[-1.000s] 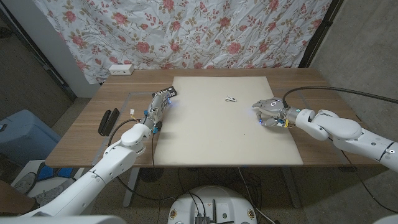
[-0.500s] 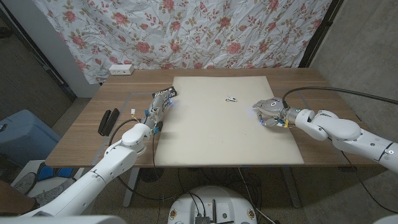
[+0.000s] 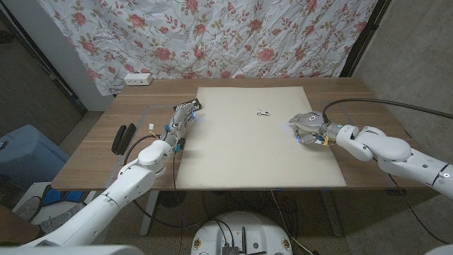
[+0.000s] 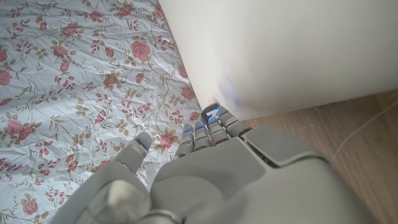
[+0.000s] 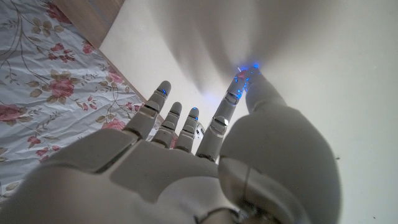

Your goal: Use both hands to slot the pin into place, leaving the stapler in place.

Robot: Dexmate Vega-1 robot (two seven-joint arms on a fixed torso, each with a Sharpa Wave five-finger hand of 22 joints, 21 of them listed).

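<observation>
- Reaching toward the pin (image 3: 263,112), the right hand (image 3: 306,128) is hovering over the cream mat (image 3: 233,163) with its thumb and index fingertips pinched together on something tiny; the pin is lying apart from it, nearer the mat's far edge.
- Waiting at the mat's left edge, the left hand (image 3: 181,122) is holding nothing, its fingers (image 4: 211,124) extended side by side.
- Lying on the bare wood well to the left of the mat, the black stapler (image 3: 124,137) is sitting far from the pin but close to the left forearm.
- Judging the risks: the pin is looking tiny and thin, so broad fingertips are likely to nudge it across the smooth mat or fumble the pinch.
- Judging further: the stapler is sitting by the left forearm, so a careless sweep could be knocking it out of place.
</observation>
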